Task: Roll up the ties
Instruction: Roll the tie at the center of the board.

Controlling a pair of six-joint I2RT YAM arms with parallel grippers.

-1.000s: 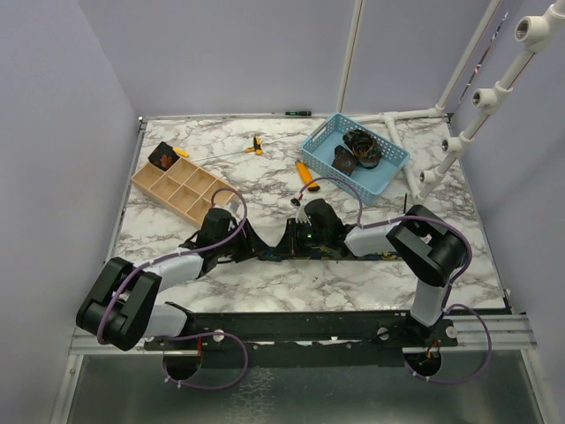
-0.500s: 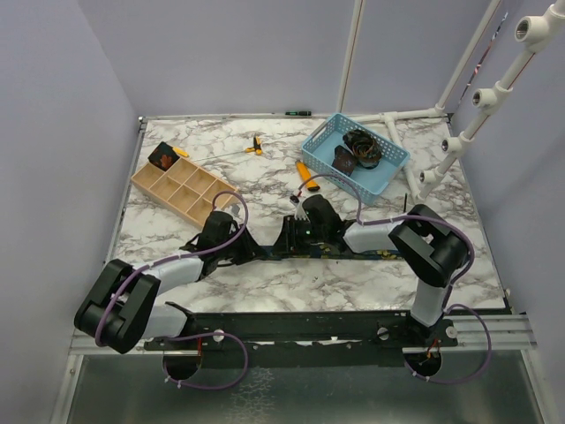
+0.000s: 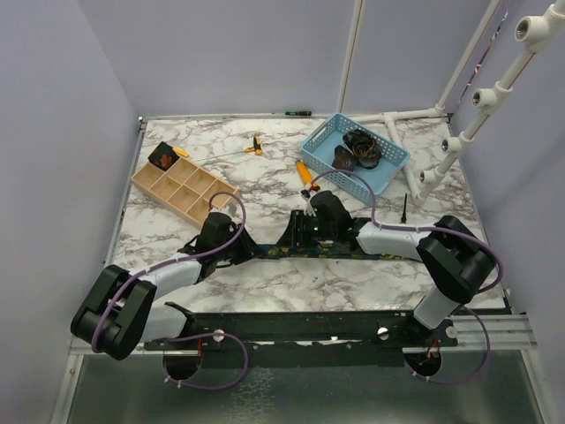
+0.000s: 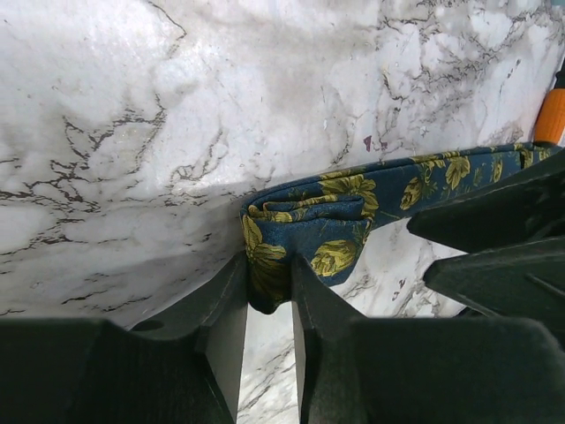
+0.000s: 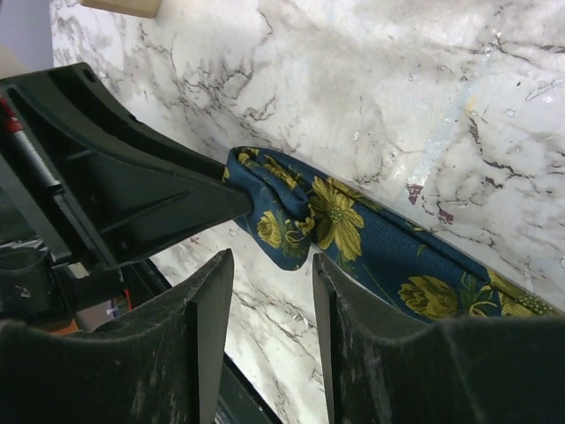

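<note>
The stretched tie (image 4: 344, 190) bars the table's (image 3: 380, 283) middle; wooden organizer (image 3: 181, 187), blue basket (image 3: 355, 157) stand beyond.

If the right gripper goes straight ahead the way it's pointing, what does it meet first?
Probably the folded end of the navy floral tie, lying just ahead of the open right gripper; depth is unclear.

The marble table (image 3: 265, 181) carries a blue basket (image 3: 395, 177) at its far right. An orange tool (image 3: 304, 173) lies just left of the basket, and a wooden tray (image 3: 163, 201) lies farther left. Nearer than the basket, a tie (image 4: 340, 225) stretches across, one end folded.
</note>
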